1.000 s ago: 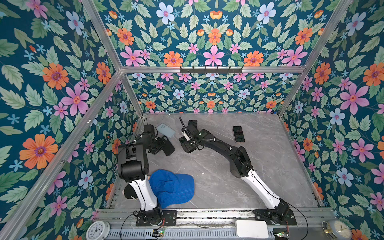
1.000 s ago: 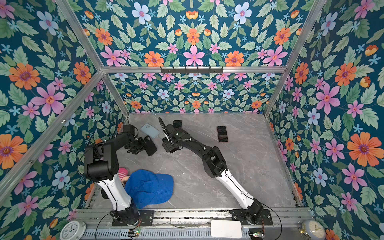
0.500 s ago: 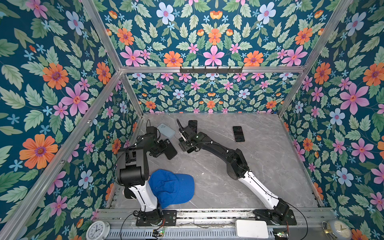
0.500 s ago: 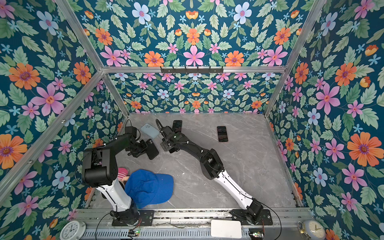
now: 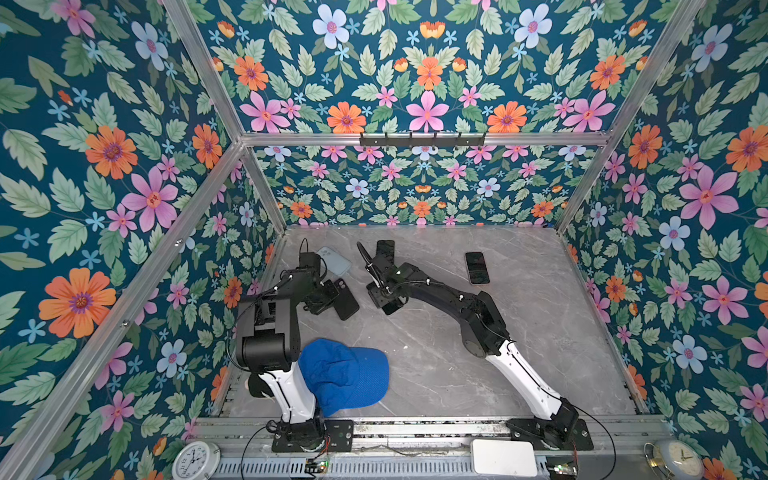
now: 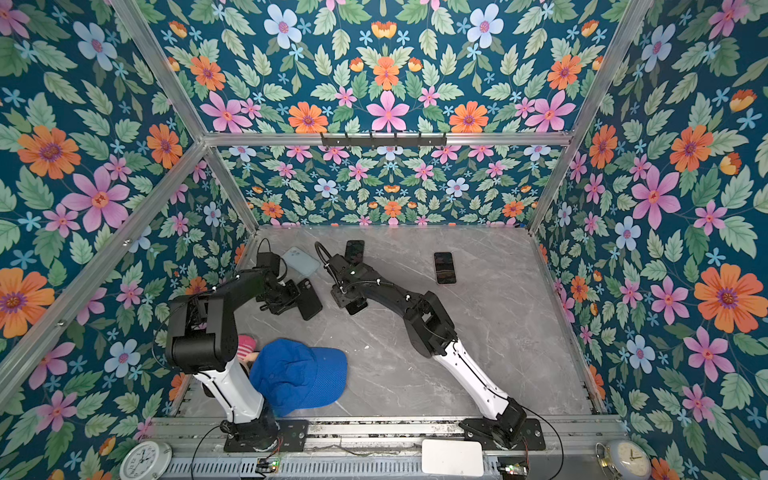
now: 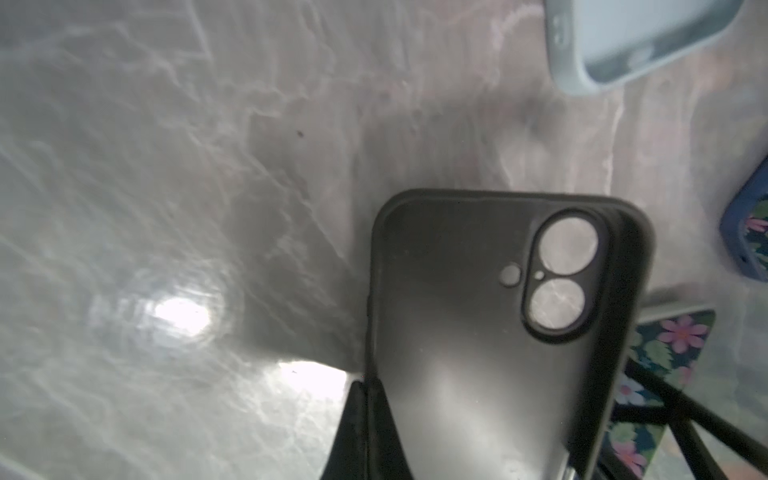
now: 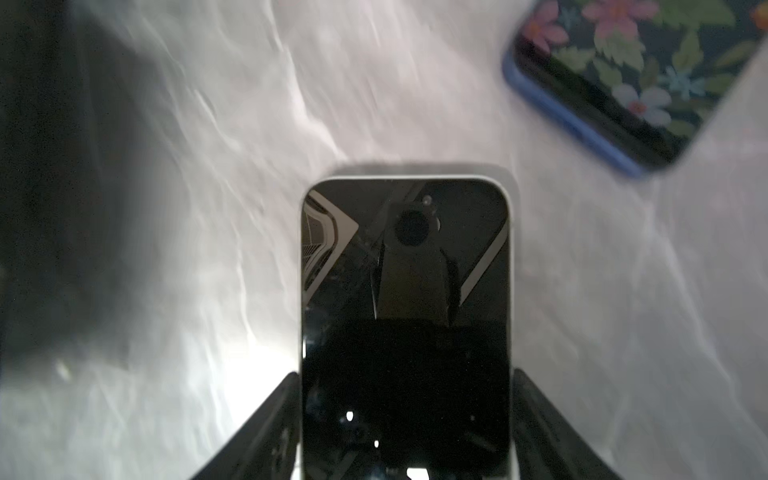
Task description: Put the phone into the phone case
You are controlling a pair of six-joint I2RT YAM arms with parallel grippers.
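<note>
The black phone case (image 7: 478, 332) lies inner side up at the left of the table, its two camera holes showing. My left gripper (image 7: 365, 386) is shut on the case's side wall; in both top views the gripper (image 5: 322, 301) (image 6: 286, 301) sits just left of the case (image 5: 347, 297) (image 6: 309, 303). The phone (image 8: 405, 291), black screen up with a pale rim, lies between my right gripper's (image 8: 405, 378) fingers (image 8: 274, 415), which press its two long edges. In a top view that gripper (image 5: 382, 297) covers most of the phone (image 5: 390, 306), right of the case.
A pale blue-grey case (image 5: 334, 261) lies behind my left gripper. A blue-edged phone (image 8: 602, 83) lies at the back (image 5: 385, 249), and another dark phone (image 5: 476, 268) further right. A blue cap (image 5: 345, 374) sits by the left arm's base. Floral walls enclose the table.
My right gripper's fingers have closed in onto the phone's edges. My left gripper has shifted the black case slightly to the right.
</note>
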